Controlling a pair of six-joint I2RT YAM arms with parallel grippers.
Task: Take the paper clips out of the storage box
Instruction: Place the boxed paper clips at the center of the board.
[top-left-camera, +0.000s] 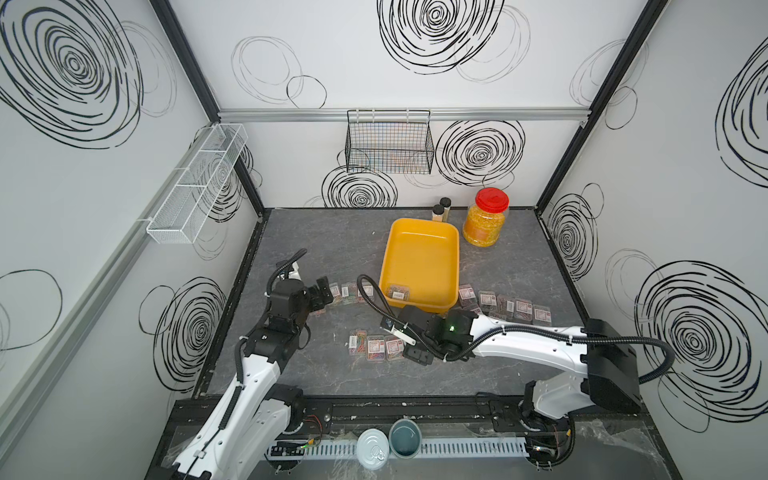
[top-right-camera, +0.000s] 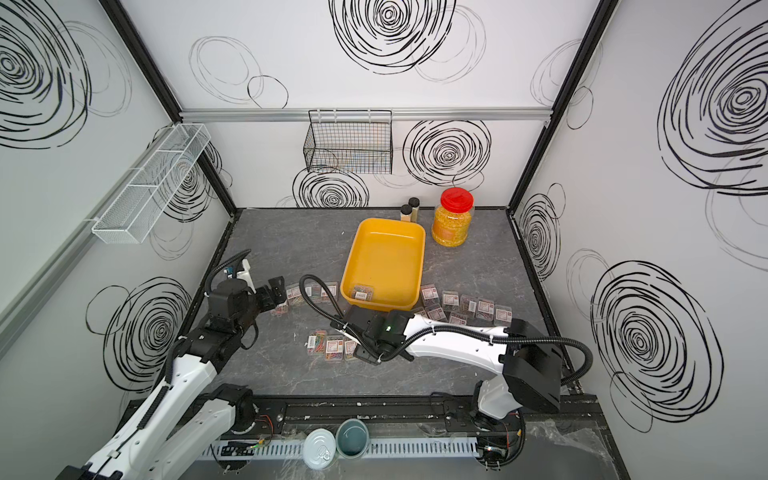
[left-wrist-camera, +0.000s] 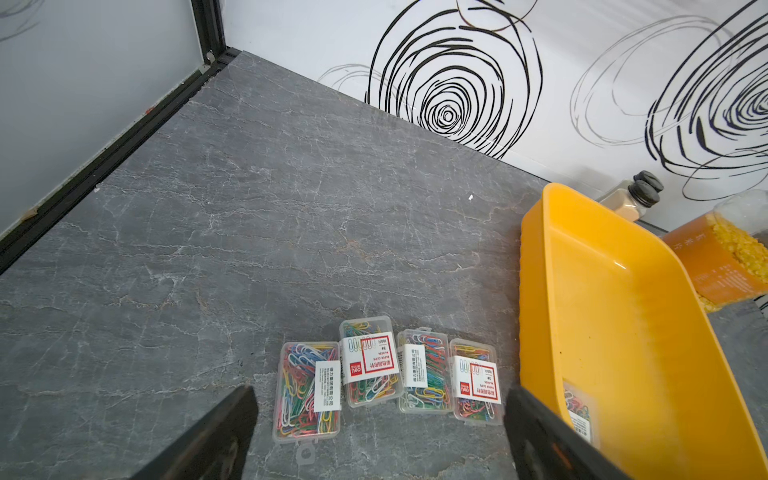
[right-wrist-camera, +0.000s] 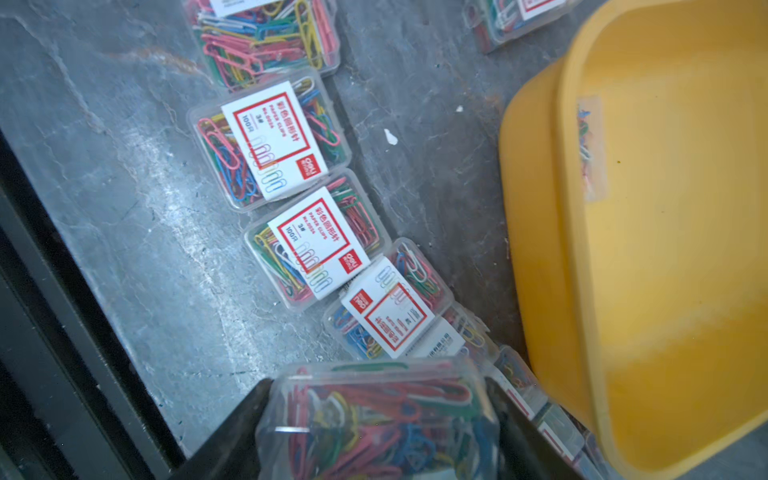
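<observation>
The yellow storage box (top-left-camera: 419, 249) (top-right-camera: 386, 257) stands mid-table, with one case of paper clips (top-left-camera: 398, 293) (left-wrist-camera: 579, 411) in its near corner. Several more cases lie on the table: a row left of the box (left-wrist-camera: 374, 361), a cluster in front (top-left-camera: 376, 347) (right-wrist-camera: 286, 141), and a row at the right (top-left-camera: 505, 307). My left gripper (top-left-camera: 324, 291) (left-wrist-camera: 380, 436) is open and empty, just short of the left row. My right gripper (top-left-camera: 409, 338) (right-wrist-camera: 378, 428) is shut on a clear case of paper clips (right-wrist-camera: 378, 415) over the front cluster.
Behind the box stand a red-lidded jar of yellow grains (top-left-camera: 486, 220) and two black-capped bottles (top-left-camera: 441, 210). A black wire basket (top-left-camera: 388, 143) hangs on the back wall and a white mesh shelf (top-left-camera: 195, 183) on the left wall. A tin (top-left-camera: 372, 449) and a cup (top-left-camera: 405, 438) sit at the front.
</observation>
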